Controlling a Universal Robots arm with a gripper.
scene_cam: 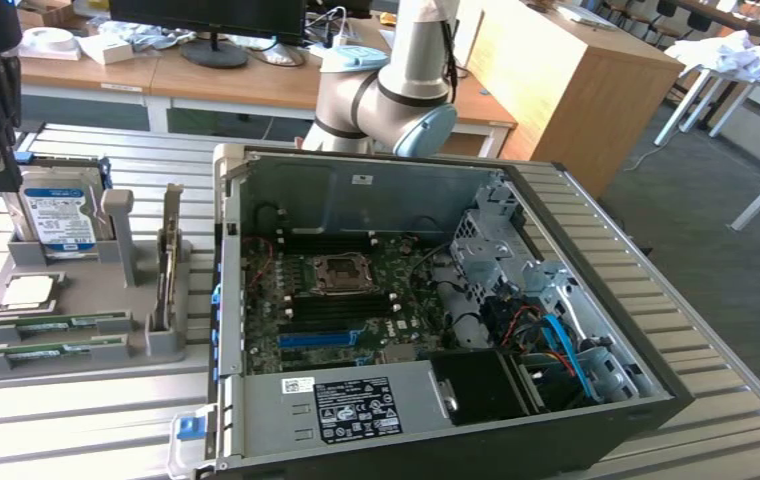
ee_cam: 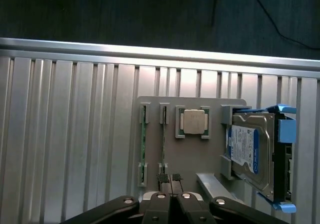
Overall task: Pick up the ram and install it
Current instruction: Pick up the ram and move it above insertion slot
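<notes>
A ribbed aluminium table (scene_cam: 73, 425) carries an open computer case (scene_cam: 353, 190) and, at the exterior view's left, a grey holder (ee_cam: 192, 159); behind stand desks with a dark monitor (scene_cam: 207, 20), a wooden cabinet (scene_cam: 567, 90) and grey floor. A hard drive (scene_cam: 60, 215) stands upright in the holder with a blue-and-white label; the power supply label (scene_cam: 357, 408) in the case is white and black (the writing on both is too small to read). A silver processor (scene_cam: 29, 292) lies between the drive and the ram. The ram is in the holder as two green sticks set on edge in parallel slots: one ram stick (scene_cam: 55, 326) just beside the processor, the second ram stick (scene_cam: 47, 352) on its far side, nearer the holder's edge. The gripper (ee_cam: 170, 180) has its fingers pressed fully together with nothing between them; in the wrist view its tips sit over the end of the stick next to the processor, though whether they touch it I cannot tell.
</notes>
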